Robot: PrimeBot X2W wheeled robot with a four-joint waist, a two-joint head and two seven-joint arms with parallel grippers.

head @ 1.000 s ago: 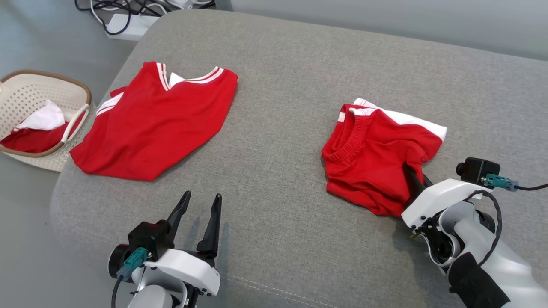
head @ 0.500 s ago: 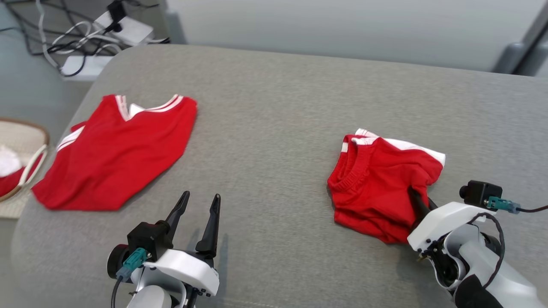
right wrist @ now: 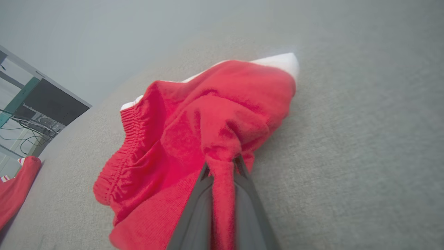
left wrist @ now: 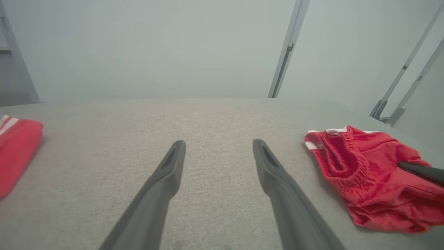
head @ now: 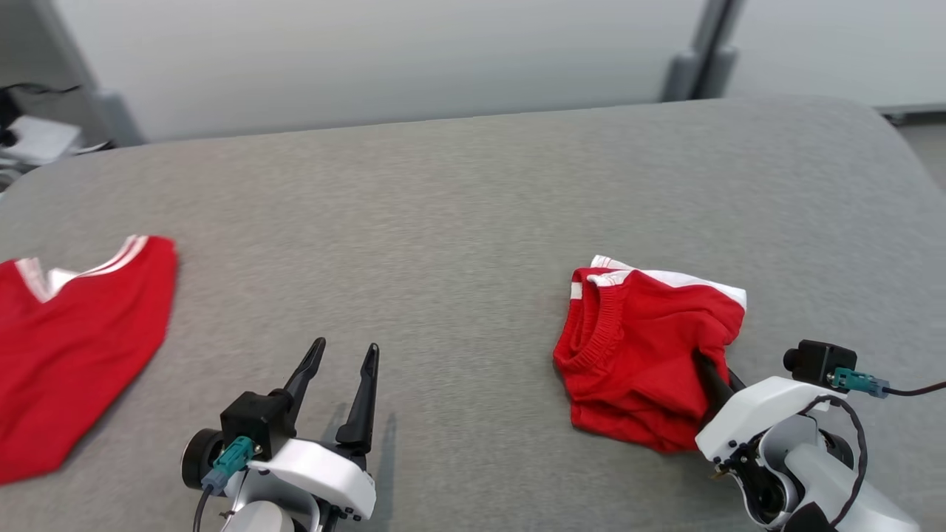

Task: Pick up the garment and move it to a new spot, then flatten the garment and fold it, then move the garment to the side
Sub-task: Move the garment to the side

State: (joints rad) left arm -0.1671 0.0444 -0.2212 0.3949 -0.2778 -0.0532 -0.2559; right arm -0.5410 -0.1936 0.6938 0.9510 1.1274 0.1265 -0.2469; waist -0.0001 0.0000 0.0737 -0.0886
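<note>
The garment (head: pixel 643 347) is a pair of red shorts with an elastic waistband and white side panels, crumpled on the grey cushioned surface (head: pixel 443 222) at the right. My right gripper (head: pixel 711 373) is shut on a bunched fold at its near right edge; the right wrist view shows red cloth (right wrist: pixel 208 121) pinched between the dark fingers (right wrist: pixel 249 208). My left gripper (head: pixel 346 349) stands open over bare cushion at the lower left, well apart from the shorts (left wrist: pixel 367 173). Nothing lies between its fingers (left wrist: pixel 166 173).
A second red garment with white trim (head: pixel 66 347) lies flat at the left edge of the cushion. The cushion's rounded far edge runs along a pale wall with metal posts (head: pixel 702 52). Cables and equipment (right wrist: pixel 31 125) stand beyond the left end.
The head camera has swung to the right, so the basket and most of the cables have left the picture and the flat red garment sits at the left edge. Both grippers keep their states.
</note>
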